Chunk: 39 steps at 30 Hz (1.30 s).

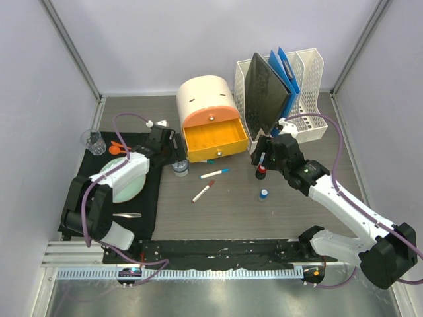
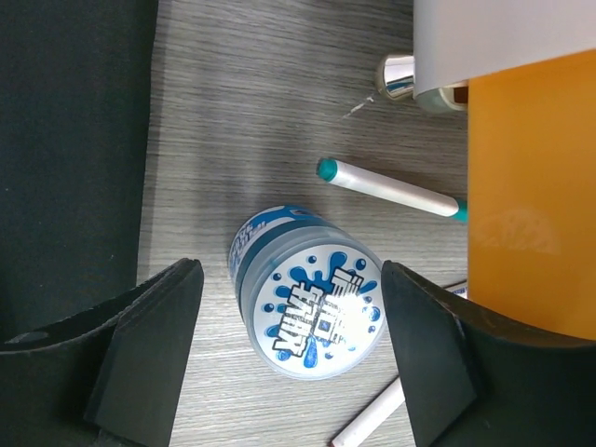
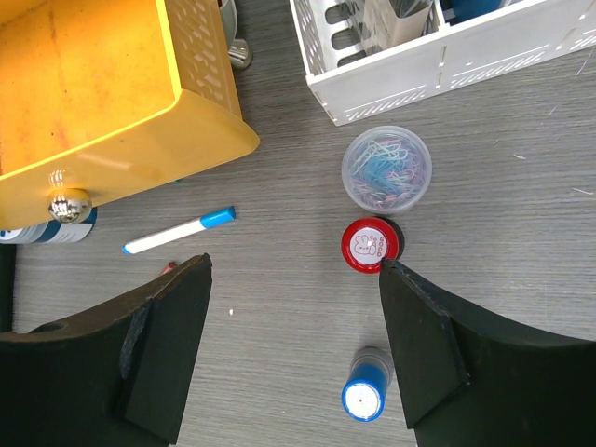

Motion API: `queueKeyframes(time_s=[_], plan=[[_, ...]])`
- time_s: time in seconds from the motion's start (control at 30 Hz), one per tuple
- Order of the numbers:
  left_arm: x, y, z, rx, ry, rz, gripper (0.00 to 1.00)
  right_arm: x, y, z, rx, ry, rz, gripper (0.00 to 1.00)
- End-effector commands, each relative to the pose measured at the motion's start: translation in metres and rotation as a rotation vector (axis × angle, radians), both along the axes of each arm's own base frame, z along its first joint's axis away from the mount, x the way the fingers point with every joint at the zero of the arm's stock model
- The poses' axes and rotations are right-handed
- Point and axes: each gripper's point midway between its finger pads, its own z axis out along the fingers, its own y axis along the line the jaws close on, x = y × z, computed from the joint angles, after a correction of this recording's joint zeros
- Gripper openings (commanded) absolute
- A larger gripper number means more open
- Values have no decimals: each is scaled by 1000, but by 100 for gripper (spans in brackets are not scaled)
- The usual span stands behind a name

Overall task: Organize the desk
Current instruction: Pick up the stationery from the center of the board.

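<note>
The desk (image 1: pixel 297 218) is dark wood-grain laminate. My left gripper (image 1: pixel 174 153) is open and hangs over a small round jar with a blue splash label (image 2: pixel 312 312). The jar stands between the fingers (image 2: pixel 154 345), with a gap on the left side. My right gripper (image 1: pixel 264 157) is open above the desk with nothing held. A red-capped stamp (image 3: pixel 372 245) stands by its right fingertip and a blue-capped stamp (image 3: pixel 364 395) lower down. Loose markers lie about: one blue-capped (image 1: pixel 215 173), one red-capped (image 1: pixel 203 191), one teal-tipped (image 2: pixel 391 189).
An orange drawer (image 1: pixel 213 137) stands pulled out of a cream cabinet at the back. A white file rack (image 1: pixel 291 99) holds folders, with a tub of paper clips (image 3: pixel 386 169) in front. On the left a black mat (image 1: pixel 149 211) carries a plate (image 1: pixel 125 179), spoon (image 1: pixel 127 214) and glass (image 1: pixel 92 141).
</note>
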Motion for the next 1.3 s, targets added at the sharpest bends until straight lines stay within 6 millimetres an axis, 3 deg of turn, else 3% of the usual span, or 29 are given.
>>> queueKeyframes(time_s=[0.0, 0.27, 0.4, 0.5, 0.67, 1.07, 1.27], plan=[[-7, 5, 2, 16, -18, -1, 79, 0, -2, 12, 30, -39, -15, 78], [-24, 27, 6, 105, -17, 19, 72, 0, -2, 12, 33, -38, -15, 78], [-26, 33, 15, 120, -32, 36, 75, -1, -2, 11, 34, -36, -12, 78], [-21, 26, 31, 71, -88, 23, 85, -1, -1, 11, 40, -35, -11, 78], [-15, 8, 54, -14, -128, -13, 88, -1, -2, 10, 41, -32, -15, 78], [-9, -11, 32, -68, -93, -6, 89, 0, -1, 7, 40, -23, -17, 78], [-7, -10, 22, -46, -76, 14, 90, 0, -1, 7, 40, -23, -17, 78]])
